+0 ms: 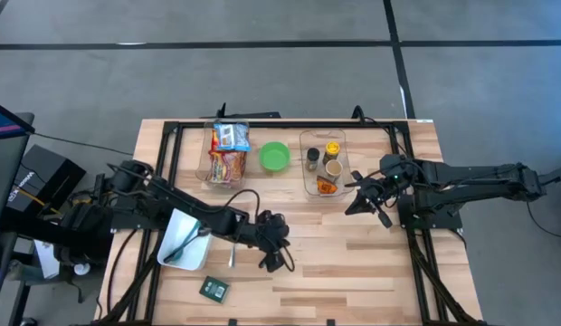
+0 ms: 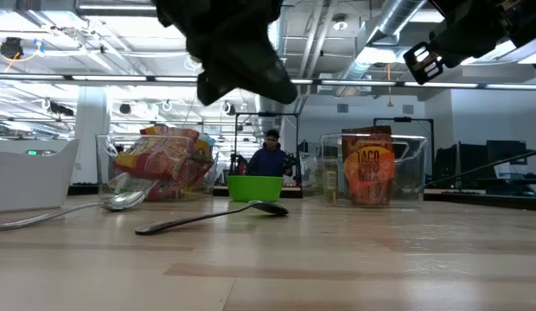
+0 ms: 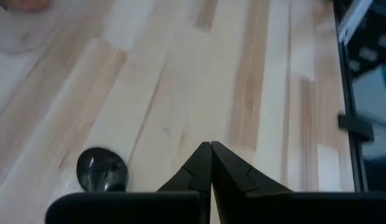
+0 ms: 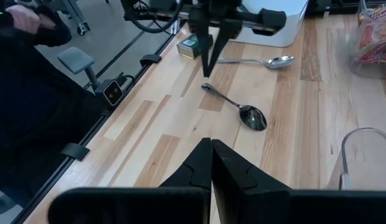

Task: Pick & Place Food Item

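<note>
Snack packets [image 1: 228, 152] fill a clear bin at the far left. A second clear bin [image 1: 324, 163] holds jars and a taco mix packet [image 2: 367, 168], and a green bowl [image 1: 275, 157] stands between the bins. A small green packet [image 1: 213, 289] lies flat near the front edge. My left gripper [image 1: 282, 263] hovers shut, pointing down, over bare table beside a spoon [image 4: 240, 109]. My right gripper [image 1: 353, 206] hangs shut and off the table in front of the jar bin. Neither holds anything.
A white tray [image 1: 185, 240] with a second spoon [image 4: 258, 61] sits at the near left. Bare wood lies between the two grippers and toward the near right. A person [image 2: 270, 155] is in the room beyond the table.
</note>
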You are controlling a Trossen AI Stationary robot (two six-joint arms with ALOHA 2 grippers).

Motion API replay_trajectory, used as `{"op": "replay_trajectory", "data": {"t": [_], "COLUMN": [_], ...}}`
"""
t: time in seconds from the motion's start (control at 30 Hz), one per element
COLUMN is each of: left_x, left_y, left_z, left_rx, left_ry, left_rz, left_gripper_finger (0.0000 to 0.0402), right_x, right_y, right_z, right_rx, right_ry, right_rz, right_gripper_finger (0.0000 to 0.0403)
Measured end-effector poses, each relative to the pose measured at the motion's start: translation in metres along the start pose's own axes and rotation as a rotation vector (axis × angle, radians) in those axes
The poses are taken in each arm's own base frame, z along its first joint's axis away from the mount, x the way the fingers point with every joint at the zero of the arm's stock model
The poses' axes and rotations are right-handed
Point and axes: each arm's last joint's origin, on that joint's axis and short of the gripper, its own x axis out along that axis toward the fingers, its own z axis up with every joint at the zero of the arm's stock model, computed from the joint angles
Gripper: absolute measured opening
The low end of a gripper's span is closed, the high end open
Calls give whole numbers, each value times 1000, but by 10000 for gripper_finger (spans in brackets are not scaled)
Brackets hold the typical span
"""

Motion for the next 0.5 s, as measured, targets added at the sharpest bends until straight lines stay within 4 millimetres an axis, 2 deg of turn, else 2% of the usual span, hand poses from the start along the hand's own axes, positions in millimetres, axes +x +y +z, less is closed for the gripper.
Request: {"op": "replay_trajectory", "data": {"t": [0.23,0.5], "left_x": [-2,-4], "left_y": [-9,0], "left_z": [19,15], "left_rx": [29,-47], "left_ry": [54,134], "left_rz": [39,135], "left_gripper_finger": [0,0], "right_x": [0,0], "right_y": [0,0], "right_z": [0,0], "right_rx": [1,-1], "right_ry": [3,-1], "right_rz": [2,0], "right_gripper_finger": [0,0]}}
